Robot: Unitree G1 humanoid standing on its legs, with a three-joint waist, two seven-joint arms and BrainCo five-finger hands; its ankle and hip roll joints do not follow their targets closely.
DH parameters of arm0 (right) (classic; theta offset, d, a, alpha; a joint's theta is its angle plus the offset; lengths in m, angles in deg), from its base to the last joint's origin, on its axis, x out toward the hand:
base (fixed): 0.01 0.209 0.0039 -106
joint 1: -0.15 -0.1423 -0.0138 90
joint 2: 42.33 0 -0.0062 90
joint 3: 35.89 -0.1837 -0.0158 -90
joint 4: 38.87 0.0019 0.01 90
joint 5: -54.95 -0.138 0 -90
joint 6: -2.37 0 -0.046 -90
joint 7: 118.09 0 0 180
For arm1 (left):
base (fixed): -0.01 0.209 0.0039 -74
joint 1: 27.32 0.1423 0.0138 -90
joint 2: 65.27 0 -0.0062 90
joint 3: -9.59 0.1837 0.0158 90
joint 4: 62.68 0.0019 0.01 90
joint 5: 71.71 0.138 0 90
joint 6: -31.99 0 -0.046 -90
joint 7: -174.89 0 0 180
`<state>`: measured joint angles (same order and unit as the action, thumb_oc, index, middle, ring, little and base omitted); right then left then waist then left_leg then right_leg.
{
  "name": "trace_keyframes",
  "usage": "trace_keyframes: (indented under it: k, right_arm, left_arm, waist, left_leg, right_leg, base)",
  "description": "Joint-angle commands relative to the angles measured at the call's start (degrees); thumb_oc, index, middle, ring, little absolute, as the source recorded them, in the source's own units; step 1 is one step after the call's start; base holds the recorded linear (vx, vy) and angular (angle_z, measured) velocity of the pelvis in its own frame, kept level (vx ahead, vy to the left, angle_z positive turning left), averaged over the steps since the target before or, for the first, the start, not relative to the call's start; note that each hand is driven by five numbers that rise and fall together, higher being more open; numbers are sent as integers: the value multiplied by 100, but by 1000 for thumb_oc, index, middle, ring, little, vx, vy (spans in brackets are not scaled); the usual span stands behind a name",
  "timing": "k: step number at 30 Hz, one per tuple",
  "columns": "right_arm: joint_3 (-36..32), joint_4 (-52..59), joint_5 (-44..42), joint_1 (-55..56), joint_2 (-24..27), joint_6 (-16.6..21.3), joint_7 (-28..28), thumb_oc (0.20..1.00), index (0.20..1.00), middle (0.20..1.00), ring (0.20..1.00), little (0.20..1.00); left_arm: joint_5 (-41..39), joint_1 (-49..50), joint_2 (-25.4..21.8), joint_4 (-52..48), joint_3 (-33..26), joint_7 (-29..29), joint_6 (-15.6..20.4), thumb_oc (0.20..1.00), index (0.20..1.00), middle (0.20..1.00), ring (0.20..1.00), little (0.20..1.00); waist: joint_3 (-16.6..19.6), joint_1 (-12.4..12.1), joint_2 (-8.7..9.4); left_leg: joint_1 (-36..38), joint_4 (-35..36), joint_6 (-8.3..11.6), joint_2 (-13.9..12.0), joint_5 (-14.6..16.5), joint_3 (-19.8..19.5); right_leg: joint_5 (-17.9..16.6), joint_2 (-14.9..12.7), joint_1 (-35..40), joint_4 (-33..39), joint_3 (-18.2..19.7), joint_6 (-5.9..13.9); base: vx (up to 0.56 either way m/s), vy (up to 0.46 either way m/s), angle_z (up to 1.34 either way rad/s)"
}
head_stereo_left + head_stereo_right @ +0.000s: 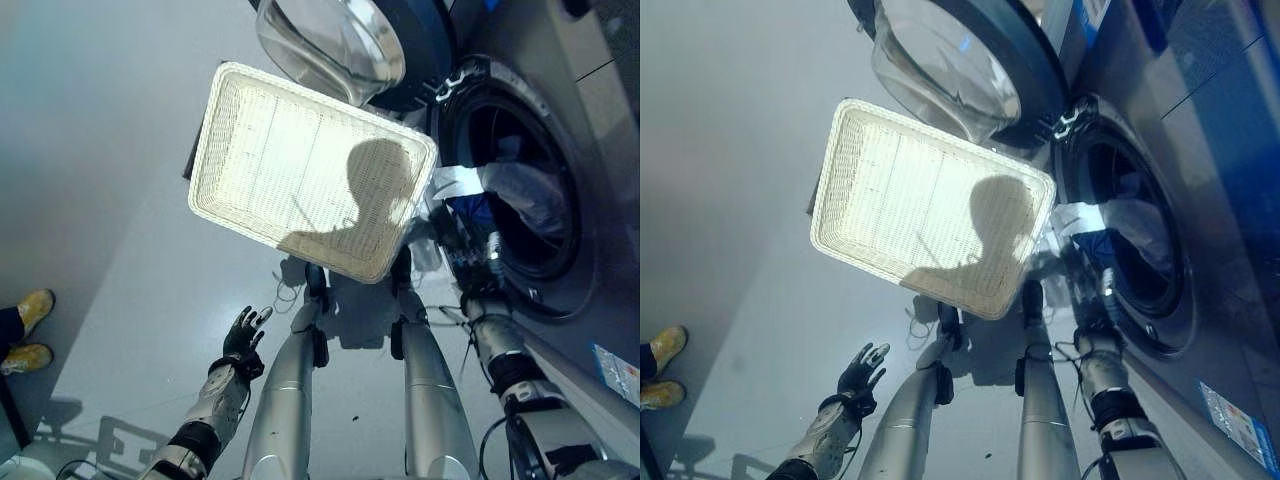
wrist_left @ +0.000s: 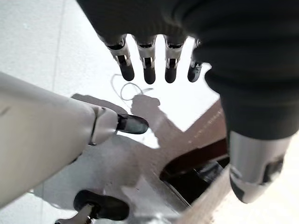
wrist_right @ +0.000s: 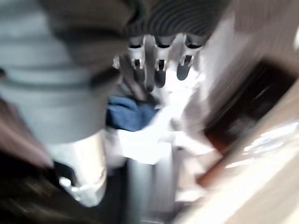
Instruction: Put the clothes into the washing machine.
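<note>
1. The white woven rectangular laundry basket [image 1: 300, 170] sits on a dark brown stand beside the machine, and its inside looks bare, so the load appears to be out of it.
2. The clothes, a pale white and light-blue bundle with a dark blue piece [image 1: 520, 195], lie across the lip of the round opening of the grey front-loading washing machine [image 1: 590, 120]. Part is inside the dark drum, and part hangs over the rim.
3. The round glass-fronted door [image 1: 335, 45] stands swung wide, clear of the opening.
4. The right hand [image 1: 462, 248] is at the lower edge of the opening, right by the hanging cloth. In its wrist view the fingers [image 3: 159, 70] reach out fairly straight toward the blue and white fabric, and no curl around the cloth can be made out; whether they touch it cannot be told.
5. The left hand [image 1: 243, 338] hangs low over the floor, well away from the machine, its fingers [image 2: 148, 70] spread and holding nothing.
6. Handling call: the cloth looks soft, light and floppy. It will sag, drape and catch on the rim rather than slide in as one piece.
7. The best hold is probably the bunched middle of the hanging part, gathered up, then pushed deep past the lip so no tail trails out.
8. A person's yellow shoes [image 1: 28, 330] stand at the far left edge.
</note>
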<state>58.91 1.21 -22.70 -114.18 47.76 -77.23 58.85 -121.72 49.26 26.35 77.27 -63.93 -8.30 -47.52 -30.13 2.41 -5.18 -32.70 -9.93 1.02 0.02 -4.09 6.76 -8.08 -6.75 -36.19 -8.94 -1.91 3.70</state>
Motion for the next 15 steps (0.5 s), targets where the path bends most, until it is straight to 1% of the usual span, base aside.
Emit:
trace_keyframes:
  k: [1,2,3,4,5,6,7,9,10,11,12,13,14,15]
  right_arm:
    - [398,-25,2696,240,236,165,-235,1000,1000,1000,1000,1000]
    - [453,-70,2936,251,256,176,-186,1000,1000,1000,1000,1000]
    - [608,-192,3519,303,278,243,19,1000,1000,1000,1000,1000]
    - [738,-257,3860,342,309,291,104,1000,1000,1000,1000,1000]
    - [976,-329,4799,422,369,348,417,1000,1000,1000,1000,1000]
    - [1149,-381,5230,446,402,405,577,1000,1000,1000,1000,1000]
    - [1411,-460,5884,529,456,458,754,1000,1000,1000,1000,1000]
    - [1446,-477,6001,532,460,476,805,1000,1000,1000,1000,1000]
    - [1604,-537,6243,675,442,565,982,1000,1000,1000,1000,1000]
    - [1612,-571,6268,746,435,596,960,1000,1000,1000,1000,1000]
    - [1622,-671,6381,889,379,781,889,1000,1000,1000,1000,1000]
    - [1629,-712,6466,943,355,822,897,1000,1000,1000,1000,1000]
    - [1644,-844,6712,1095,301,802,722,1000,1000,1000,1000,1000]
    - [1666,-949,6762,1160,286,708,563,1000,1000,1000,1000,1000]
  left_arm:
    - [780,218,-168,315,-228,347,-11,1000,1000,1000,1000,1000]
    - [807,221,-178,335,-238,382,-6,1000,1000,1000,1000,1000]
    - [904,215,-204,418,-245,479,17,1000,1000,1000,1000,1000]
    - [953,209,-220,460,-226,520,28,1000,1000,1000,1000,1000]
    - [1053,217,-250,526,-215,664,64,1000,1000,1000,1000,1000]
    - [1131,217,-258,562,-202,766,83,1000,1000,1000,1000,1000]
    - [1212,221,-288,600,-123,901,92,1000,1000,1000,1000,1000]
    - [1211,211,-294,607,-114,944,106,1000,1000,1000,1000,1000]
    - [1272,226,-296,704,-79,1121,148,1000,1000,1000,1000,1000]
    - [1312,236,-295,738,-59,1154,124,1000,1000,1000,1000,1000]
    - [1400,270,-289,832,-27,1241,138,1000,1000,1000,1000,1000]
    - [1440,285,-278,890,-13,1268,153,1000,1000,1000,1000,1000]
    - [1657,345,-240,1025,0,1325,178,1000,1000,1000,1000,1000]
    - [1762,378,-228,1085,14,1329,164,1000,1000,1000,1000,1000]
  waist:
    - [33,51,28]
    - [33,47,45]
    - [33,26,94]
    - [33,12,120]
    - [33,-12,165]
    - [33,-35,197]
    - [34,-82,241]
    - [34,-92,249]
    - [187,-120,288]
    - [258,-126,302]
    - [436,-123,328]
    - [504,-114,341]
    - [699,-107,380]
    - [795,-116,406]
  left_leg:
    - [415,141,31,401,165,83]
    - [458,136,34,396,175,87]
    - [589,137,43,380,196,95]
    - [682,160,44,371,195,95]
    - [895,243,41,349,187,102]
    - [1025,320,48,332,162,102]
    - [1335,478,69,306,148,61]
    - [1375,507,75,300,136,55]
    - [1632,688,82,270,127,17]
    - [1745,755,82,257,140,-3]
    - [1902,847,88,228,154,-24]
    - [1969,871,90,222,165,-35]
    - [2185,952,92,215,198,-70]
    - [2296,986,95,215,214,-92]
  right_leg:
    - [467,367,546,-120,-576,-41]
    - [461,363,595,-94,-583,-37]
    - [451,351,742,-31,-603,-19]
    - [443,346,836,7,-612,-8]
    - [436,349,1045,86,-627,11]
    - [427,351,1173,139,-640,21]
    - [468,364,1484,206,-665,41]
    - [466,368,1529,225,-668,42]
    - [510,397,1788,318,-663,60]
    - [541,407,1903,349,-658,67]
    - [585,431,2073,405,-649,63]
    - [610,443,2150,419,-645,56]
    - [671,476,2417,507,-653,37]
    - [698,489,2560,559,-666,28]
  base:
    - [1,19,13]
    - [6,24,12]
    - [-3,18,5]
    - [-8,32,2]
    - [0,0,0]
    - [-15,33,2]
    - [-21,14,4]
    - [-4,-1,9]
    - [41,-19,21]
    - [82,-24,27]
    - [96,-15,21]
    - [126,-4,14]
    - [113,-8,16]
    - [116,-23,28]
